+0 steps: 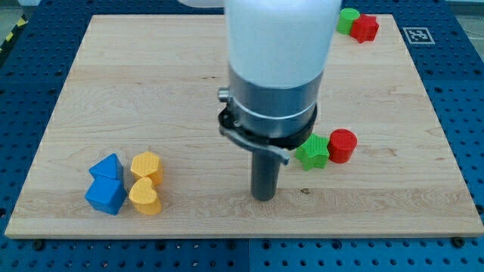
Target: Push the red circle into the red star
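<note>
The red circle (pixel 342 145) sits on the right half of the counter (pixel 151 91), in the middle depth of the board, a short round red cylinder. It touches a green block (pixel 311 152) on its left side; that green piece looks star-like, though the arm partly covers it. The red star (pixel 365 28) lies well apart from the circle, at the far right corner of the counter, pressed against another green block (pixel 347 20) on its left, whose shape I cannot make out.

My tip (pixel 263 198) rests on the wood nearer than the green-and-red pair and to their left, close to the green block but not touching it. The tool is a plain dark rod with no jaws, so it holds nothing. Above it the grey collar and white arm body (pixel 276 53) hide the centre of the board.

At the near left corner sits a tight cluster: two blue blocks (pixel 105 185), one behind the other, and beside them on the right a yellow hexagon-like block (pixel 147 165) with a yellow heart (pixel 144 196) in front of it.
</note>
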`<state>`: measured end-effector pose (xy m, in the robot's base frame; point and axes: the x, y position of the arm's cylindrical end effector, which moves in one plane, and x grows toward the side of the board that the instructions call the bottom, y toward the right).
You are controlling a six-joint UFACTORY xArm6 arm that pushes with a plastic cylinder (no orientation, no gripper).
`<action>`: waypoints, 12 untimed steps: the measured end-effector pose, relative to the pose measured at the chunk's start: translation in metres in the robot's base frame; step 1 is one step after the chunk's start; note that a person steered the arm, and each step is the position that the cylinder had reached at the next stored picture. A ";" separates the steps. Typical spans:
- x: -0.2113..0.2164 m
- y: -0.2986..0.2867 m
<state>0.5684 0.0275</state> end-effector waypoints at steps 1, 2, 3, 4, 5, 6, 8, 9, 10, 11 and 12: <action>-0.015 0.002; -0.017 -0.002; -0.028 0.036; -0.030 0.088; -0.035 0.129; -0.060 0.143; -0.026 0.125; -0.024 0.089; -0.048 0.086; -0.076 0.120; -0.088 0.148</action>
<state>0.4808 0.1751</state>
